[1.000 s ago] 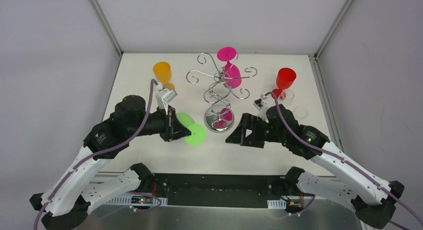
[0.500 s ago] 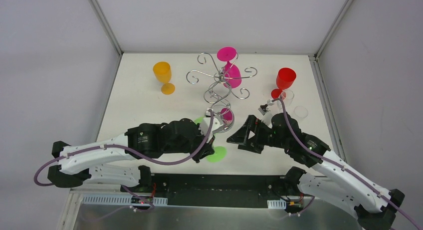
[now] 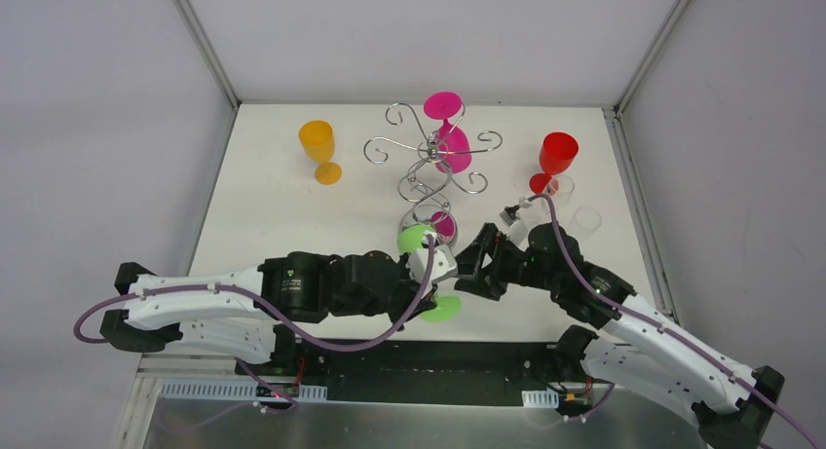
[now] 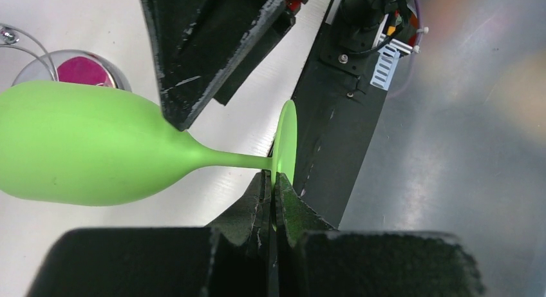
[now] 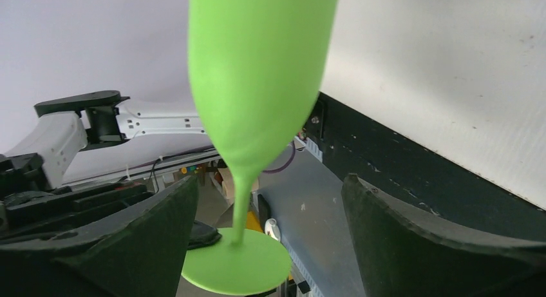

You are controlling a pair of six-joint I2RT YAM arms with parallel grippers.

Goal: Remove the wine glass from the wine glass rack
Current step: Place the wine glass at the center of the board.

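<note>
Green wine glass point(image 3: 416, 240), just in front of the wine glass rack point(image 3: 426, 157), is clamped by its foot in the left gripper point(image 4: 273, 184), likely offering its stem to the open right gripper point(image 5: 270, 180) nearing it.

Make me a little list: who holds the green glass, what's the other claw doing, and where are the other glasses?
green glass: tipped sideways, near the rack's base
left gripper: shut on the green glass's foot
right gripper: open, nearing the green stem
rack: pink glass hanging upside down on it
orange glass: standing left of the rack
red glass: standing right of the rack
</note>
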